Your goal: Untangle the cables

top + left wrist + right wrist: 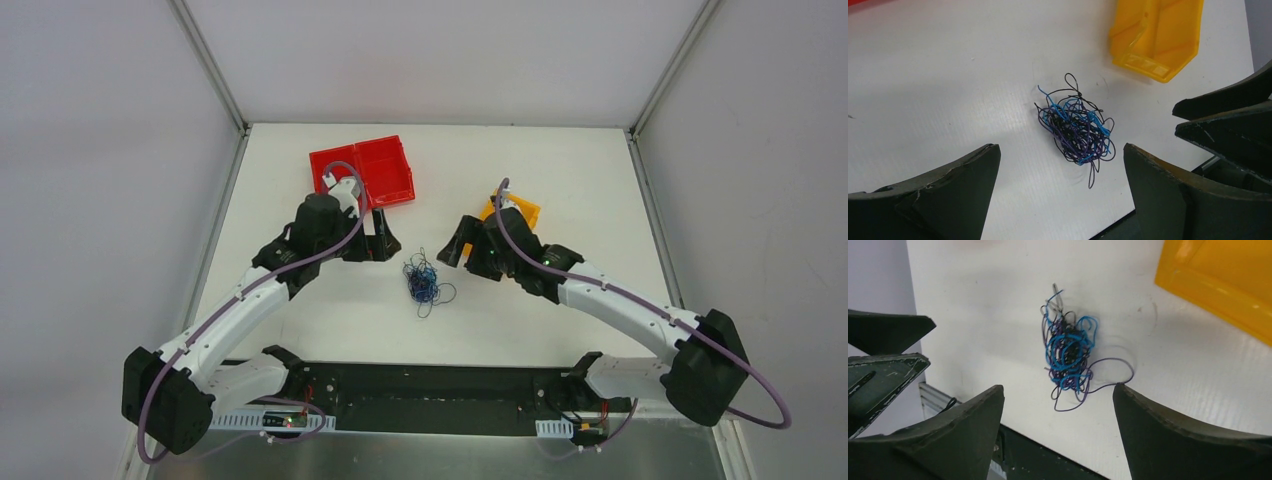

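The cables (424, 283) lie as one small knotted bundle of thin blue, black and purple wires on the white table between my two arms. The bundle also shows in the left wrist view (1076, 129) and in the right wrist view (1068, 355), with loose loops trailing from it. My left gripper (381, 243) is open and empty, left of the bundle and above the table. My right gripper (462, 250) is open and empty, right of the bundle. Neither gripper touches the wires.
A red tray (363, 172) stands at the back left behind my left gripper. A yellow bin (512, 211) sits at the back right, partly hidden by my right arm; it also shows in the left wrist view (1158, 35). The black base rail (430, 385) runs along the near edge.
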Tool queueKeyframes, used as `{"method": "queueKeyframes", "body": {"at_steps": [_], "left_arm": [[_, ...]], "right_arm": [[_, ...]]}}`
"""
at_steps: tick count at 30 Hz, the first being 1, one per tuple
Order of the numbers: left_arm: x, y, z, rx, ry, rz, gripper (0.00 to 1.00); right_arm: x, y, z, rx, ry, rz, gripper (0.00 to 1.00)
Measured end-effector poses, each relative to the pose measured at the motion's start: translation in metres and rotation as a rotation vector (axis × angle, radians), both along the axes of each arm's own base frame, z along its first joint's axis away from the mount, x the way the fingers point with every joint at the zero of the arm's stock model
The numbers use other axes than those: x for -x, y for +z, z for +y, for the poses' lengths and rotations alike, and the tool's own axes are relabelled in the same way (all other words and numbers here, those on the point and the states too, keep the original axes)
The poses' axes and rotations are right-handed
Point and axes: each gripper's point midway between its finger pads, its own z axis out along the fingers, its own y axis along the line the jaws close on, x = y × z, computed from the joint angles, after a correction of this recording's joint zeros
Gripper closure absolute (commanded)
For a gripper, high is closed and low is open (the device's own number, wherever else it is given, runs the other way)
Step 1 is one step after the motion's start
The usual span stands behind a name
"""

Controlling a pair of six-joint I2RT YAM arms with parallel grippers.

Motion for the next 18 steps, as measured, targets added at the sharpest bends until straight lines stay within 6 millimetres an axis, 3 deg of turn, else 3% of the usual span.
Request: {"method": "queueKeyframes", "body": {"at_steps": [4, 9, 15, 18], "left_arm": [[0.003, -0.012, -0.003, 0.010, -0.002, 0.045, 0.04], [0.003, -0.039, -0.024, 0.010, -0.049, 0.125, 0.10], [0.012, -0.084, -0.050, -0.034, -0.117, 0.257, 0.16], [0.010, -0.097, -0.058, -0.045, -0.124, 0.298, 0.25]], "right_arm": [[-0.007, -0.012, -0.025, 0.056, -0.047, -0.033, 0.21], [-0.007, -0.024, -0.051, 0.115, -0.071, -0.066, 0.28], [-0.005, -0.027, -0.053, 0.138, -0.035, -0.087, 0.35], [-0.003, -0.026, -0.047, 0.117, 0.000, -0.090, 0.38]]}}
